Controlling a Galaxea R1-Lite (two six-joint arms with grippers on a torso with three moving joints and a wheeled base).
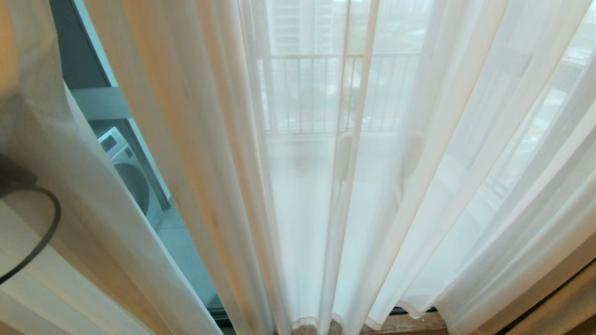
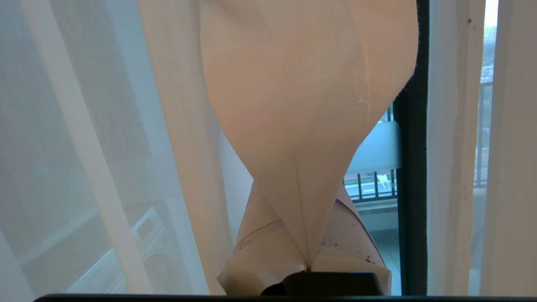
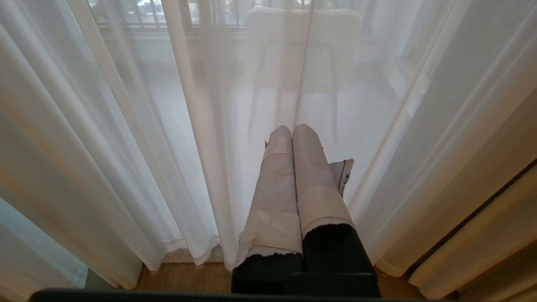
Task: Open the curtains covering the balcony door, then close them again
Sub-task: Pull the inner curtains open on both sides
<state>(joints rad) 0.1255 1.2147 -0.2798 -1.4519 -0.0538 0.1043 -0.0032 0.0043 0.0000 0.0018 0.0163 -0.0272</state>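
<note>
1. We have our left claw [image 2: 308, 262] clamped shut on a fold of the curtains [image 1: 326, 186]. In the left wrist view the sheer cloth bunches into a tight pinch between the taped fingers [image 2: 260, 247] and fans out wide beyond them. We judge that a pinch this firm lets us drag the panel sideways without the thin cloth slipping free.

2. In the head view a narrow gap stands between two panels on the left. Through it we see the glass of the balcony door [image 1: 186, 251] and a washing machine [image 1: 125, 172] outside. The left arm itself shows only as a dark shape in front of the cloth at the left edge.

3. Our right claw [image 3: 293, 134] is closed on nothing, its two taped fingers pressed together. It sits low, just in front of the curtains and apart from them, over the wood floor [image 3: 188, 277]. We judge it parked while the left does the pulling.

4. The curtains are white and see-through, hanging to the floor in long vertical folds with a thin hem at the bottom. They cover most of the door; the railing [image 1: 316, 93] and towers show faintly through them. A heavier tan drape [image 3: 482, 256] hangs at the far right.

5. Whether this pull belongs to opening or closing, we cannot tell.
</note>
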